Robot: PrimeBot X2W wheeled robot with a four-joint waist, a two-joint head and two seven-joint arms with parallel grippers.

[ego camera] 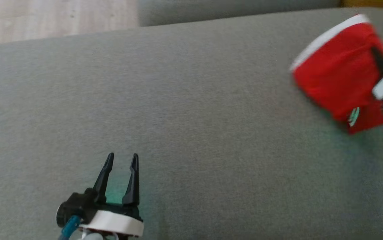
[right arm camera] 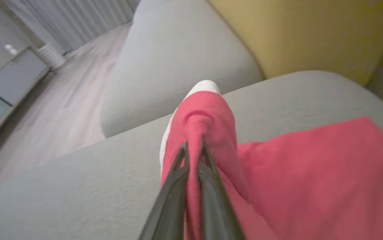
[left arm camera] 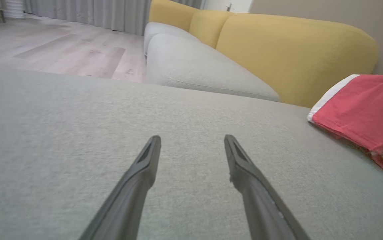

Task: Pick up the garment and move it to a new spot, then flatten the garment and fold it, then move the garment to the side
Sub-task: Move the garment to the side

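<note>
Left gripper (ego camera: pixel 123 156) first: found low at the near edge of the grey cushion (ego camera: pixel 191 100), both long fingers pointing away across the fabric, spread wide with nothing between them. Saw bare cushion ahead of it, well apart from the work. Farther off, toward the right end, found the right gripper (right arm camera: pixel 194 146) reaching in from the right margin of the head view, white wrist behind, dark fingers clamped tight on a ridge of the red garment (right arm camera: pixel 204 110). Noted the pinched fold tented up between the fingers, a white band along the garment's far edge, and the remainder spread near the cushion's far right corner. Beyond, made out a second grey seat (left arm camera: pixel 194 66), a yellow backrest (left arm camera: pixel 294 50) and pale wood floor (ego camera: pixel 45 16).
</note>
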